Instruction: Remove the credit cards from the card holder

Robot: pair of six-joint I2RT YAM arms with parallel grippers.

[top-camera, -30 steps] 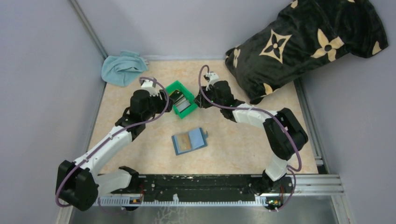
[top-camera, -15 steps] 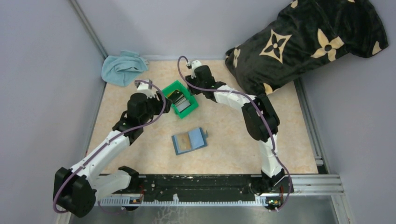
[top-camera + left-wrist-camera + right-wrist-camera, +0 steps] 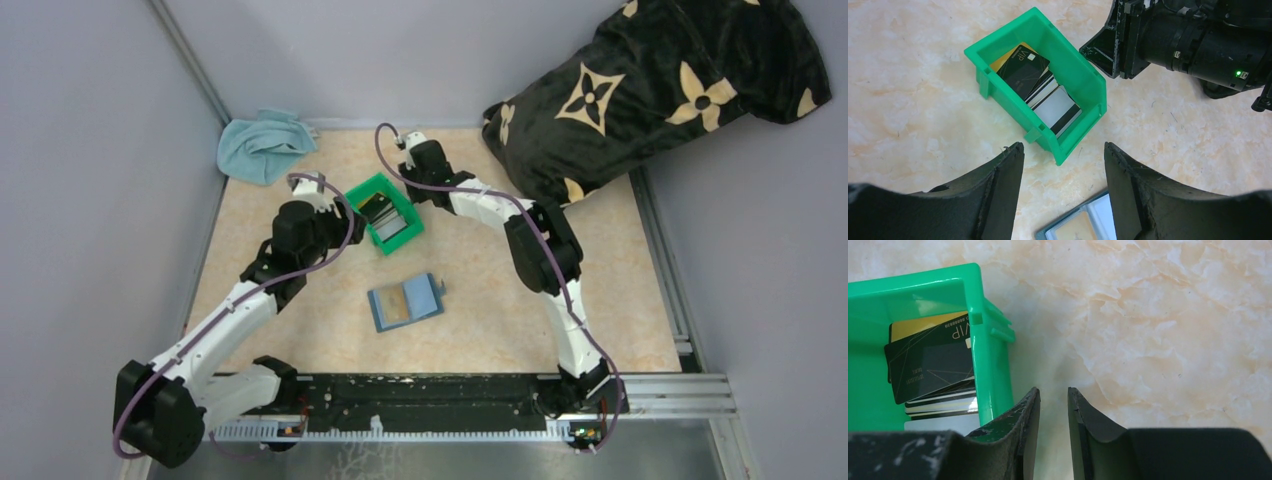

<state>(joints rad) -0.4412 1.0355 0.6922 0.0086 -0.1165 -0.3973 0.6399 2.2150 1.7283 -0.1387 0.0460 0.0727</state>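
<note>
Facing credit cards (image 3: 1035, 85): left end effector (image 3: 1063, 150)

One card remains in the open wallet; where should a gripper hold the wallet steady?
Probably the right half of the card holder, pinched at its outer edge by the snap tab, coming from the right: it lies open and flat; the tan card occupies the other half.

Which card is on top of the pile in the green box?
The black card with "VIP" and gold lines lies on top. A yellow card peeks out beneath it, and grey ones sit lower in the bin.
</note>
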